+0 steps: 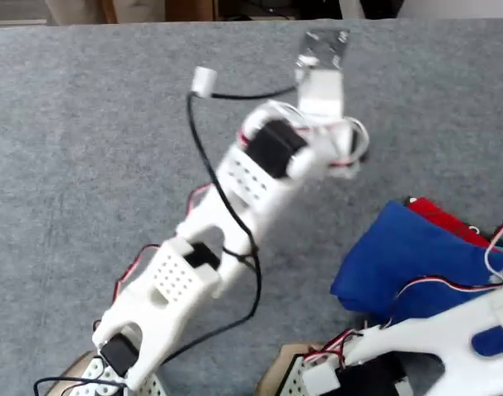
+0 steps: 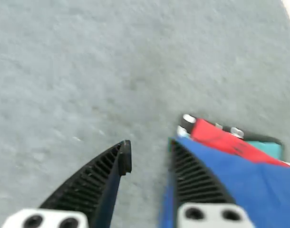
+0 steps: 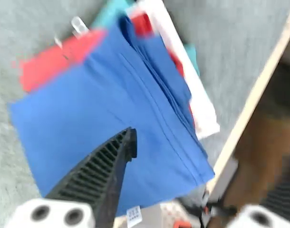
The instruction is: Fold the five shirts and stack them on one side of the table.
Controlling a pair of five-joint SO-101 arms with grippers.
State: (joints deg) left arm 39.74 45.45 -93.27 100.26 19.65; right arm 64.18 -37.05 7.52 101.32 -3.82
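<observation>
**Shirts piled at the right, both claws released**

Nearest, the right claw [image 3: 202, 161] hangs over the blue shirt [image 1: 408, 256], its fingers spread wide and gripping nothing. That shirt lies folded on top of the pile at the right side of the grey tabletop [image 1: 86, 148]. A red shirt [image 1: 441, 219] peeks out from beneath it. Farther out, the left claw [image 2: 149, 152] hovers above the tabletop near the far edge, fingers apart and holding nothing.
</observation>
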